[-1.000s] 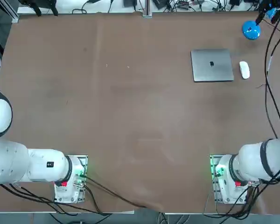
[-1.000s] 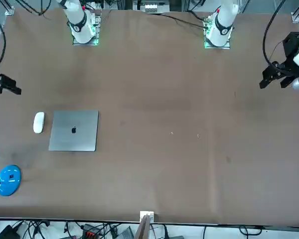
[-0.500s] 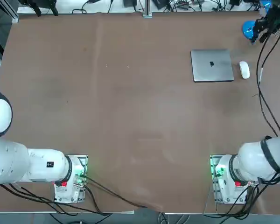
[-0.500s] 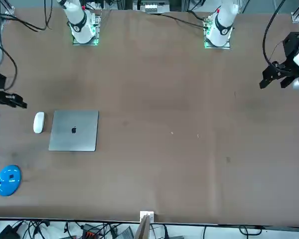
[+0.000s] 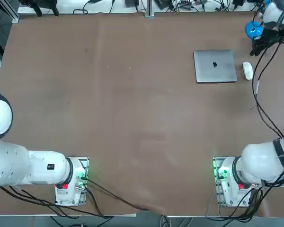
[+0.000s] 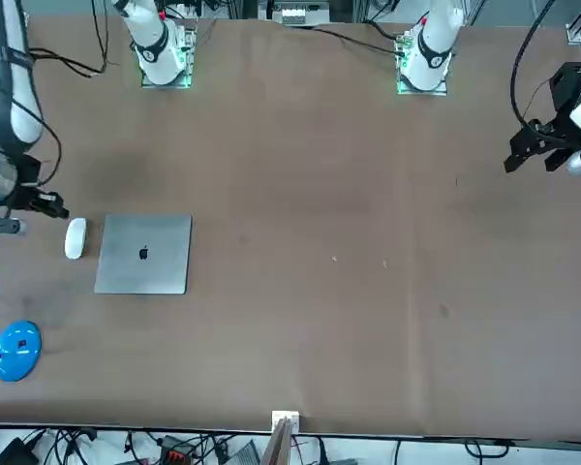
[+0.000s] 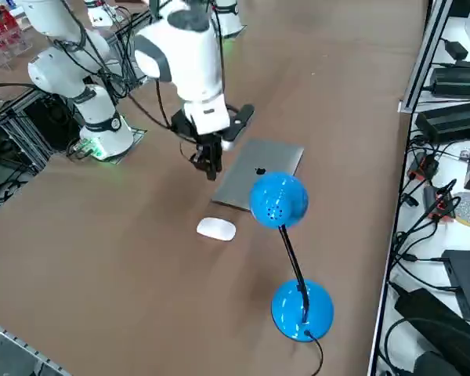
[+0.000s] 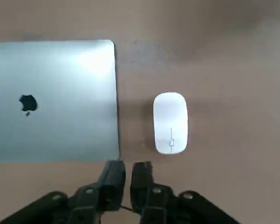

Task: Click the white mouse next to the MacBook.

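Glossy oval white mouse [image 8: 171, 122] lies beside the flat silver MacBook [image 8: 53, 100]; nearly closed hand [image 8: 128, 175] hovers above, empty.

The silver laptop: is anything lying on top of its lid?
Nothing lies on the MacBook, just its dark logo. The white mouse sits beside it, apart. The right claw hangs above, fingers together. What's under the laptop is hidden.

blue lamp [image 6: 16, 350] cut by frame edge
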{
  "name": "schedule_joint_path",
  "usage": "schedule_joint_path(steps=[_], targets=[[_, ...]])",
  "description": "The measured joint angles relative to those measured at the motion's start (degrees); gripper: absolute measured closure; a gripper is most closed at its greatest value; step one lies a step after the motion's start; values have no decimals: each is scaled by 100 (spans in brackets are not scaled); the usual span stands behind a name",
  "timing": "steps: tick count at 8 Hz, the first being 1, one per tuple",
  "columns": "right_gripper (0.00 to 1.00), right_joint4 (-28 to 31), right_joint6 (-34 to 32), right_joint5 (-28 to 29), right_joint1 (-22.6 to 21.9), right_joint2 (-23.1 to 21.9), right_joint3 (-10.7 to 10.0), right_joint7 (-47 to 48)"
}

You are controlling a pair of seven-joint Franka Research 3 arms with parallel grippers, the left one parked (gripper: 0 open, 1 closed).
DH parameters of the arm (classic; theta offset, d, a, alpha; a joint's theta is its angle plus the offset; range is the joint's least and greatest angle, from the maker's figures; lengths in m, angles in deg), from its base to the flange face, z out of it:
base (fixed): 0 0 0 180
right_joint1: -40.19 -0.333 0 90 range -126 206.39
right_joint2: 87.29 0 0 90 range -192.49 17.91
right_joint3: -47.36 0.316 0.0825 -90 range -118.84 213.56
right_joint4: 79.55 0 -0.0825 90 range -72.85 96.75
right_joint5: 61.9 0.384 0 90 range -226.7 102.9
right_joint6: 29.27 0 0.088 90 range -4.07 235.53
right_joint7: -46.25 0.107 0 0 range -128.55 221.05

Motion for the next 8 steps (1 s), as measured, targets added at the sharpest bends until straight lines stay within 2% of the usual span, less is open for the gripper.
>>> schedule_joint_path(steps=[2, 8], targets=[[95, 353, 572, -1, 90, 112, -1, -146], [99, 617, 1585, -1, 262, 727, -1, -163]])
